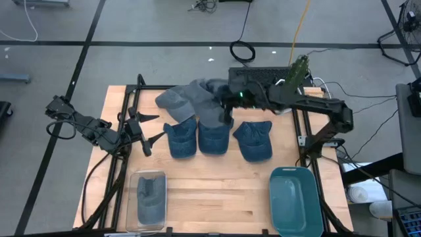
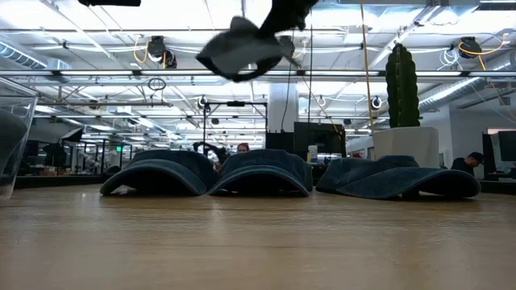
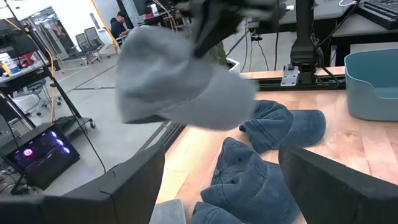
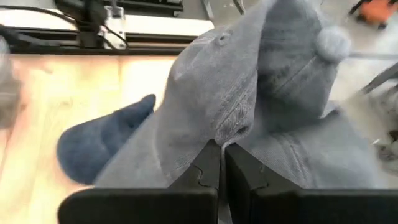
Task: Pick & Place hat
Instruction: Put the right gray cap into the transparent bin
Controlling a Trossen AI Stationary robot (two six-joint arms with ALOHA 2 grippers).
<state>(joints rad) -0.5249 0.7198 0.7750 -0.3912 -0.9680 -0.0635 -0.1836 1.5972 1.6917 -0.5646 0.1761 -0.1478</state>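
Ceiling lights (image 2: pixel 72 16) are glaring white in the low view, leaving the near surface (image 2: pixel 258 250) soft and unfocused. Motion is smearing the grey hat (image 3: pixel 180 81) in both wrist views. Overhead, light is falling evenly.

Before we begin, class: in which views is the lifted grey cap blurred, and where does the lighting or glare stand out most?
Left wrist view: the grey cap is smeared with blur, the blue caps sharper. Right wrist view: the cap's far side is soft, while the right gripper shut on its fabric is crisp. Low view: bright ceiling lights leave the cap dark against them. High view: even light, no strong glare on the table.
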